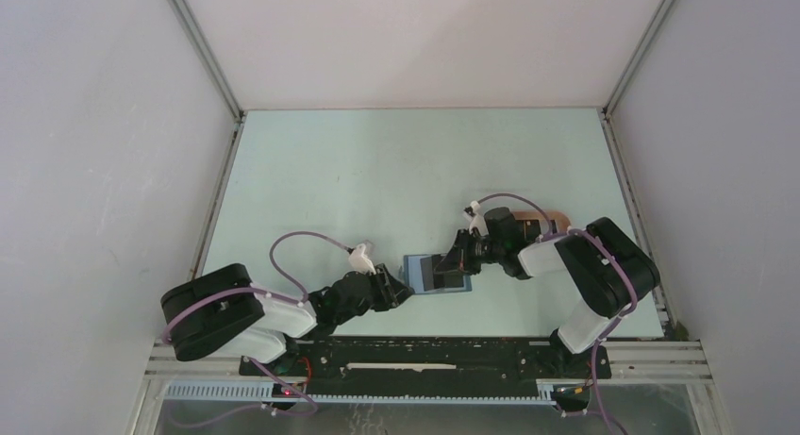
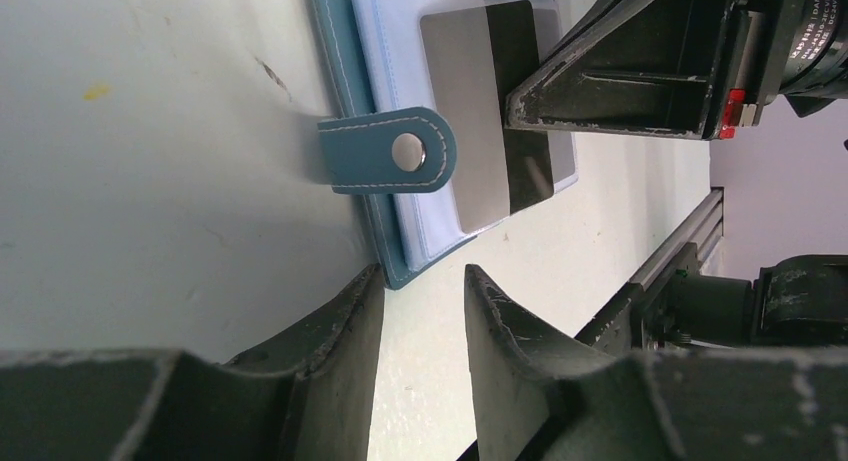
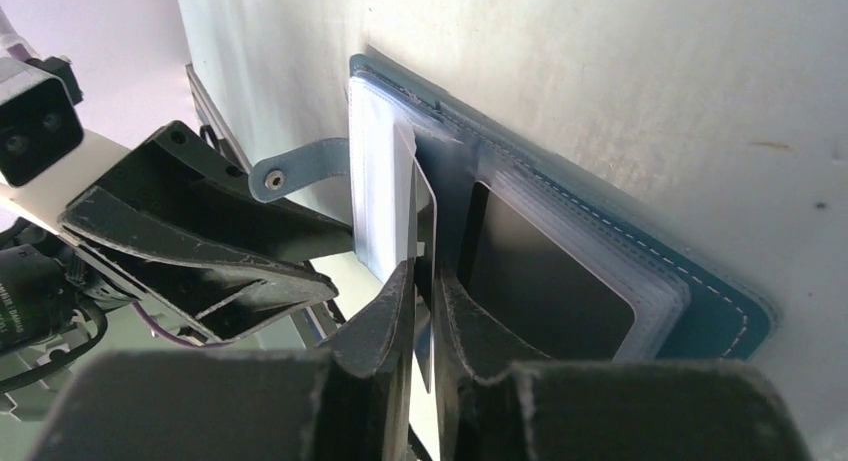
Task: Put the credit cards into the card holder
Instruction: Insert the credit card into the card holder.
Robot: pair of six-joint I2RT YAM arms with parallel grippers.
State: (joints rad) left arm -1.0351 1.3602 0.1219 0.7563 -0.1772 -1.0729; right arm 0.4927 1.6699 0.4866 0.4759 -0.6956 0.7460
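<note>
The dark-blue card holder [image 2: 345, 101] lies open on the table, its light-blue sleeves up and its snap strap [image 2: 405, 151] sticking up beside them. My right gripper [image 3: 425, 276] is shut on a grey credit card with a dark stripe [image 2: 490, 111], held edge-on [image 3: 427, 221] at the sleeves' opening. Another dark card [image 3: 550, 271] sits in a sleeve. My left gripper [image 2: 420, 276] is open and empty, its tips at the holder's near corner. In the top view the holder [image 1: 415, 271] lies between the left gripper [image 1: 406, 286] and the right gripper [image 1: 453, 262].
A peach-pink tray [image 1: 558, 217] shows partly behind the right arm. The metal frame rail [image 2: 680, 251] runs along the table's near edge, close to the holder. Grey walls enclose the table on three sides.
</note>
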